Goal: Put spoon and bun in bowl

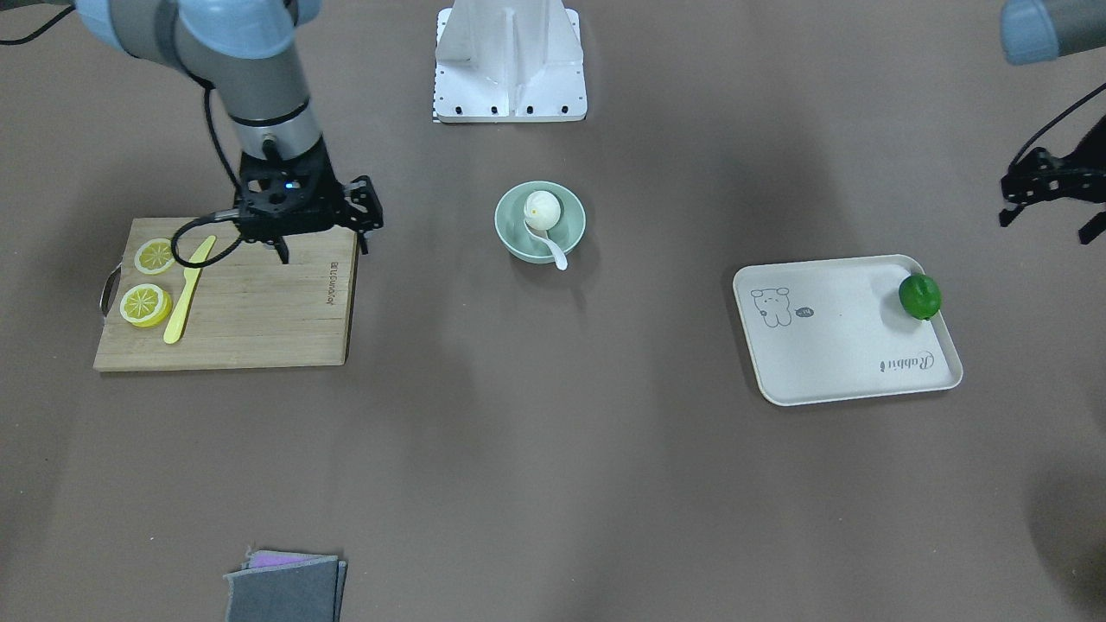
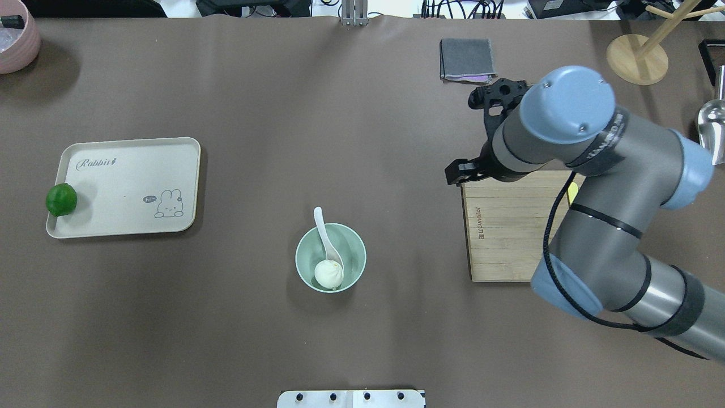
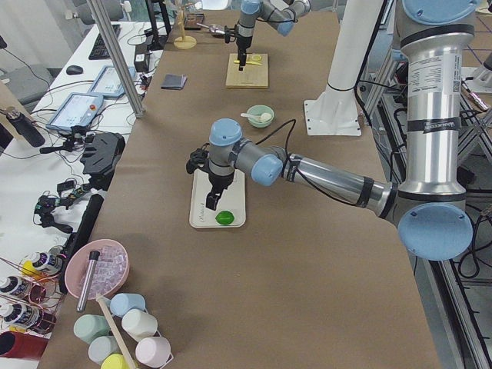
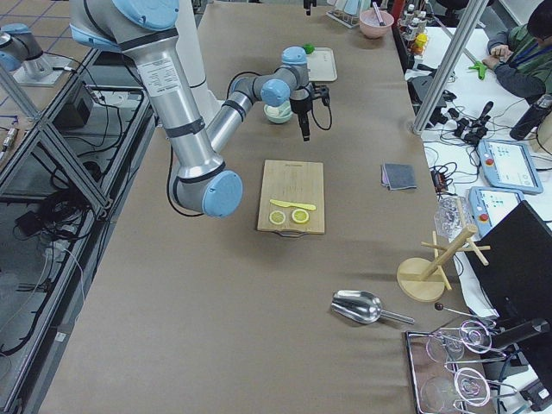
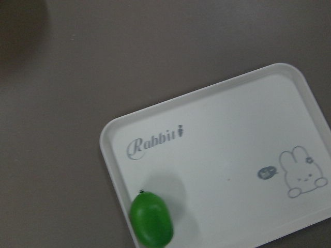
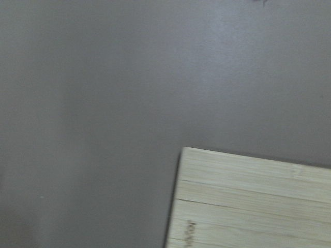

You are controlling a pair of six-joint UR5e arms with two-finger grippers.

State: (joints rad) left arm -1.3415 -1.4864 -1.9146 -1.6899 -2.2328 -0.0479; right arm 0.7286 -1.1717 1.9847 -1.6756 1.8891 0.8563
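Bun (image 1: 543, 208) sits in the bowl (image 1: 517, 243) mid-table, spoon (image 1: 553, 250) scoop beside it, handle leaning over the rim. I judge the bun soft, light and squashable, the spoon stiff and slippery; I'd take the handle. Right gripper (image 1: 281, 250) points down over the cutting board (image 1: 259, 311) corner, fingers apart, empty. Left gripper (image 1: 1050, 186) hovers over the tray (image 1: 829, 345); its fingers are wide open.

The bowl (image 1: 506, 235) is pale mint-green, the bun (image 1: 542, 209) white, the spoon (image 1: 554, 251) glossy white. The cream tray (image 1: 829, 363) bears a grey rabbit drawing (image 1: 772, 307).
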